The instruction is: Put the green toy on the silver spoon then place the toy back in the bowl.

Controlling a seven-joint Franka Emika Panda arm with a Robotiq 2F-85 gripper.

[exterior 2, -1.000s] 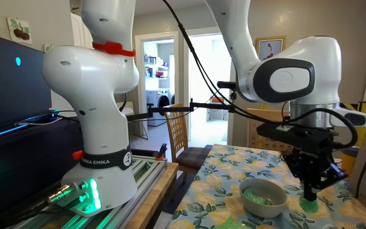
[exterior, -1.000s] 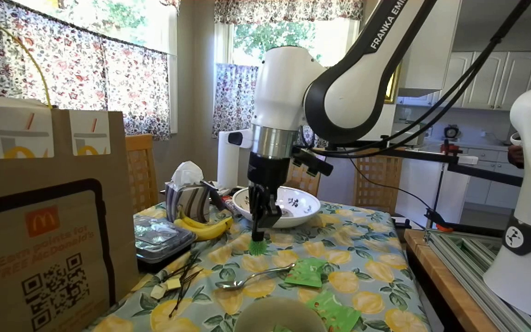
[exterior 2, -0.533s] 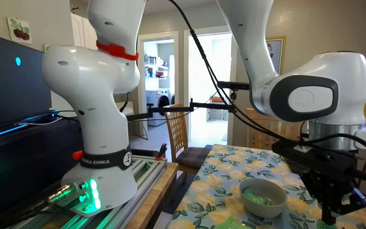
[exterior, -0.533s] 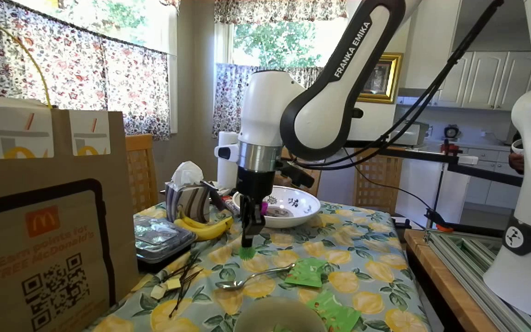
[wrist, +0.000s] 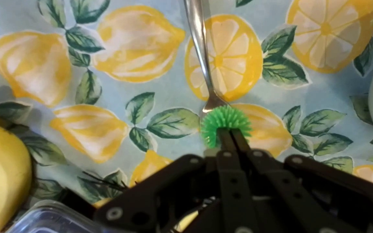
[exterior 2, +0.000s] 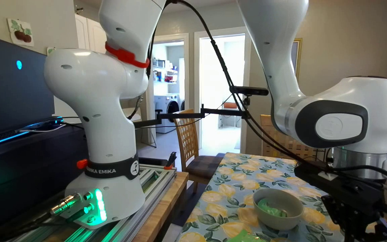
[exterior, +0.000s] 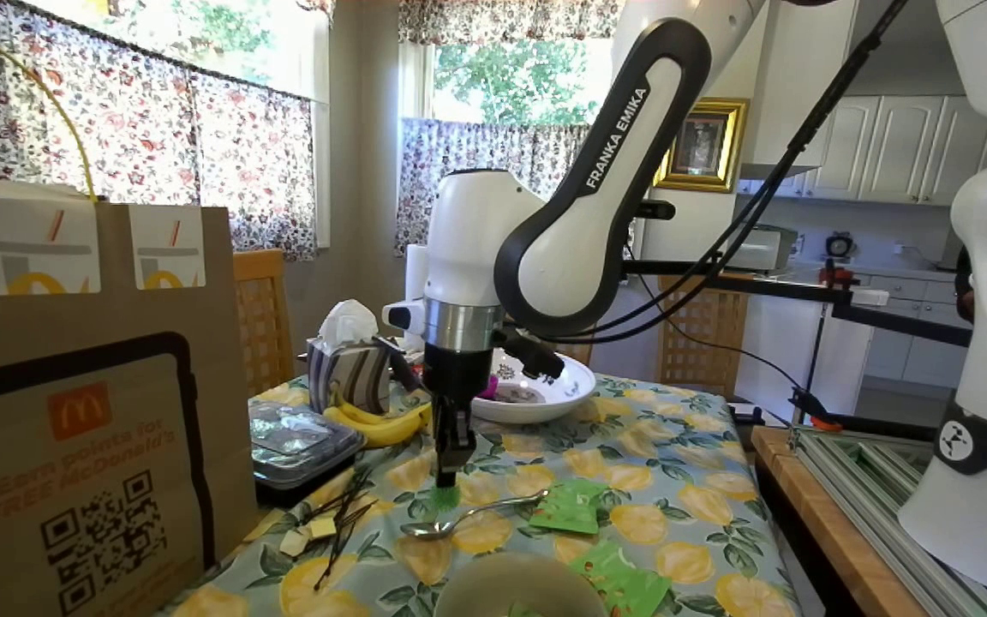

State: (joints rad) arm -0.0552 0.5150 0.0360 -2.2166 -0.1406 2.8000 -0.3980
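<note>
My gripper (exterior: 446,482) is shut on the spiky green toy (exterior: 445,499) and holds it above the table, close to the silver spoon's head. The spoon (exterior: 494,507) lies on the cloth. In the wrist view the gripper (wrist: 231,130) pinches the toy (wrist: 226,116), which covers most of the spoon's head; the handle (wrist: 200,45) runs up from it. I cannot tell whether toy and spoon touch. The wide white bowl (exterior: 536,414) stands behind, with a magenta thing (exterior: 491,386) inside. In an exterior view the fingertips and toy are out of view.
A greyish bowl (exterior 2: 277,222) holds a green piece. Green packets (exterior: 572,506) lie by the spoon's handle. Bananas (exterior: 386,428), a clear-lidded container (exterior: 301,441), a tissue box (exterior: 352,375), pale cubes (exterior: 308,535) with dark sticks and a paper bag (exterior: 108,343) stand or lie nearby.
My gripper has moved lower and towards the spoon's head, carrying the green toy. It stays shut on the toy. The spoon and bowls have not moved.
</note>
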